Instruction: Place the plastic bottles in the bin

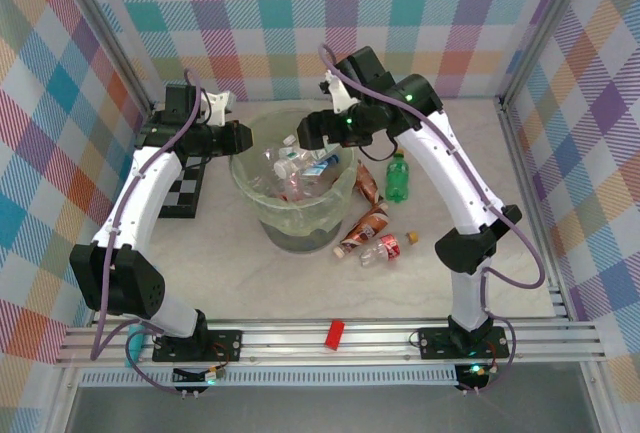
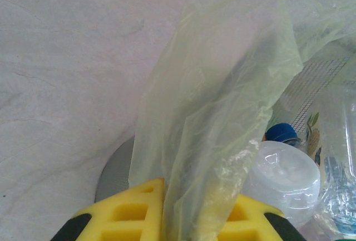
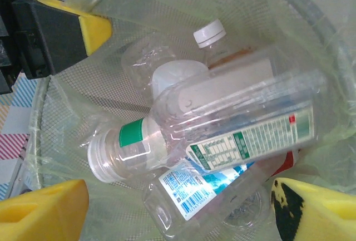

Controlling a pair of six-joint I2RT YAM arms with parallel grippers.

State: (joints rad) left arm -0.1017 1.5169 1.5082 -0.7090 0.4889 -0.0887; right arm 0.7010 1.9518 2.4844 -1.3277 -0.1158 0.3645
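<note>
Right end effector (image 3: pixel 178 213) spread and empty over the bin (image 1: pixel 250 193) at mid-table, left end effector (image 2: pixel 167 219) pinching its liner (image 2: pixel 222 85) at the rim; drop step apparently done, next calling for a reach to the plastic bottles (image 1: pixel 382 250) lying just right of the bin.

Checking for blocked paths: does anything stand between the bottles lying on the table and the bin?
Nothing visible does. The green plastic bottle and brown plastic bottles lie right of the round pale-green translucent bin; the open right hand hovers above it.
</note>
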